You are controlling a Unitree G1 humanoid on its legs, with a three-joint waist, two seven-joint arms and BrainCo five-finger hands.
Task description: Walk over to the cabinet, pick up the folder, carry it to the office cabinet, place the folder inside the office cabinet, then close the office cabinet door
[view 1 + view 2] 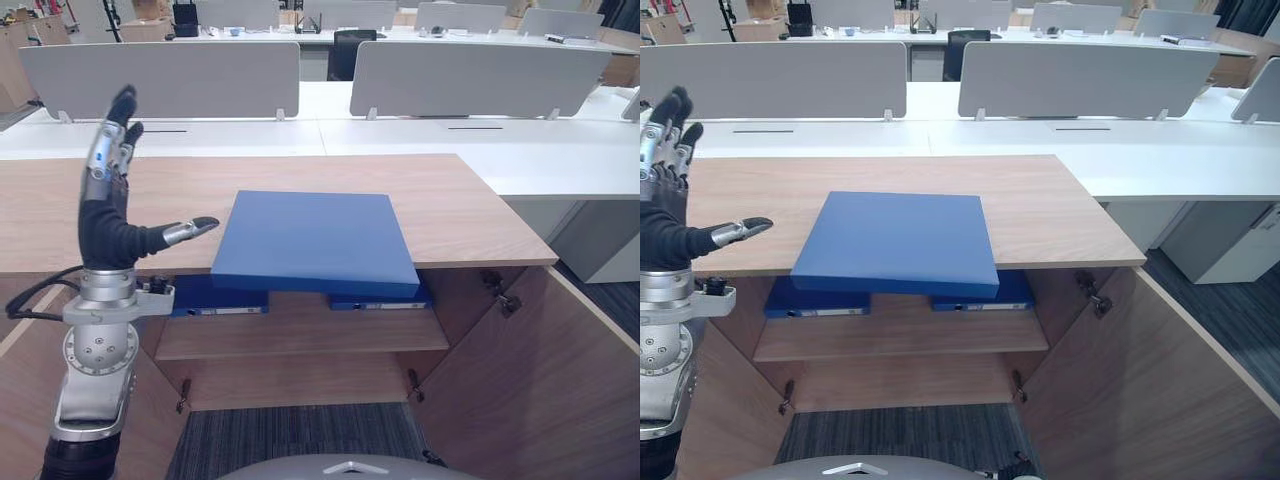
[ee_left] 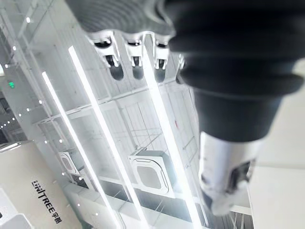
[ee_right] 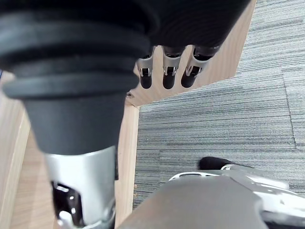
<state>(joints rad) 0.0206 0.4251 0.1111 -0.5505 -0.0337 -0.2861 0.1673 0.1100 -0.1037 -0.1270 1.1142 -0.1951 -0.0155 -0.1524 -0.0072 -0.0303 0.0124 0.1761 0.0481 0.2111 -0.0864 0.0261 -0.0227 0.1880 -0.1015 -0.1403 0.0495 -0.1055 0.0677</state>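
The blue folder (image 1: 315, 240) lies flat on the wooden top of the office cabinet (image 1: 455, 205), its near edge jutting out a little past the top's front edge, and neither hand touches it. The left hand (image 1: 108, 228) is raised to the left of the folder with its fingers straight and pointing up and its thumb stretched sideways towards the folder's left edge, a gap between them; it holds nothing. In its own wrist view the right hand (image 3: 166, 75) hangs low with relaxed, uncurled fingers and an empty palm, over grey carpet (image 3: 219, 119) and beside the edge of a wooden door panel. Both cabinet doors stand swung open, the right door (image 1: 545, 370) angled out towards the robot. On the shelf (image 1: 300, 332) under the top, two more blue binders (image 1: 215, 298) lie flat side by side. Behind the cabinet stand white desks (image 1: 400, 135) with grey divider screens (image 1: 470, 75)
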